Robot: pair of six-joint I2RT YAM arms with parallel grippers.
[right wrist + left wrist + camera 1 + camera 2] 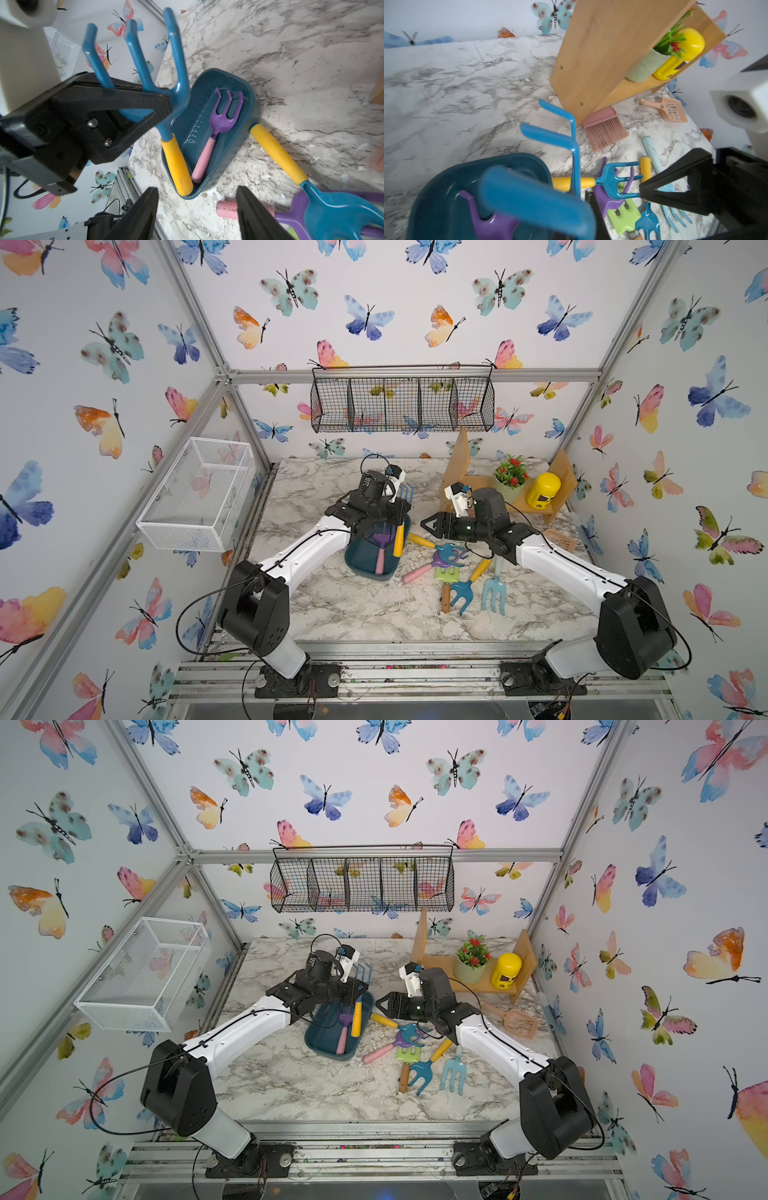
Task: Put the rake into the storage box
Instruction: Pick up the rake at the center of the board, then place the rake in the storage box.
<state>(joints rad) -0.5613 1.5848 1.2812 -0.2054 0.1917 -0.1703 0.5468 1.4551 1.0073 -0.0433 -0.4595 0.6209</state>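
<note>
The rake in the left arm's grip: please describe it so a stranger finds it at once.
On the marble table stands a dark teal box. The left end effector holds a rake roughly upright in it, yellow handle down, blue prongs up. Every other rake lies flat: a purple rake inside the box, the others on the table.

You've got a blue rake with a yellow handle, a dark teal storage box, and a purple rake with a pink handle. Your table is white marble with grey veins; walls are white with watercolour butterflies everywhere.
</note>
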